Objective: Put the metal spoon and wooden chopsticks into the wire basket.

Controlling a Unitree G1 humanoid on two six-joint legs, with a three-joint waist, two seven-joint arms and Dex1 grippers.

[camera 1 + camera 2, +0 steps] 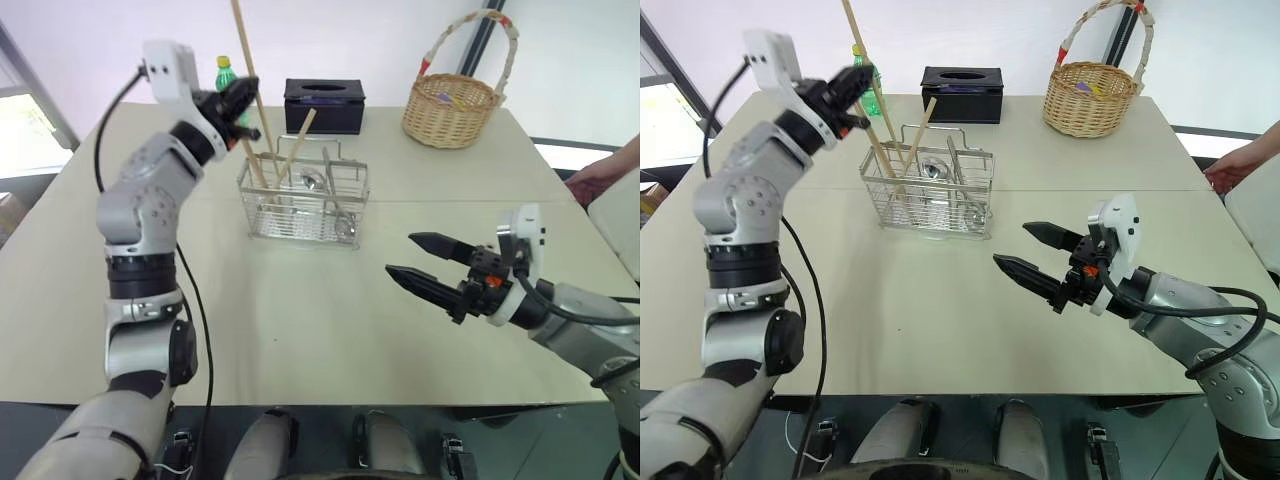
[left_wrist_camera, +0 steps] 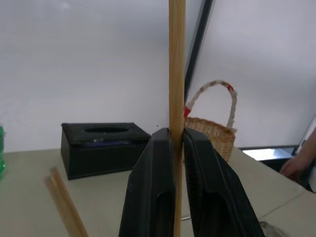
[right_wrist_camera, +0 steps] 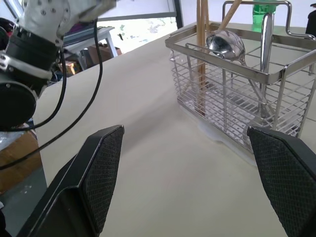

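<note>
Three chopsticks (image 1: 262, 140) stand in the basket (image 1: 304, 203) with the spoon (image 1: 335, 205), one near-upright, its upper shaft pinched by the left claw (image 1: 243, 98) above the basket, while the right claw (image 1: 432, 268) hangs open nearer the desk's (image 1: 320, 320) front.

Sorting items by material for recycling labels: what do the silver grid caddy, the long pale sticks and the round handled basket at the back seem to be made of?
The silver wire basket looks like polished steel wire, going by its bright glints. The pale tan wooden chopsticks look like bare matte wood or bamboo, with faint grain. The round tan woven basket looks like natural wicker, its strands visibly woven.
</note>
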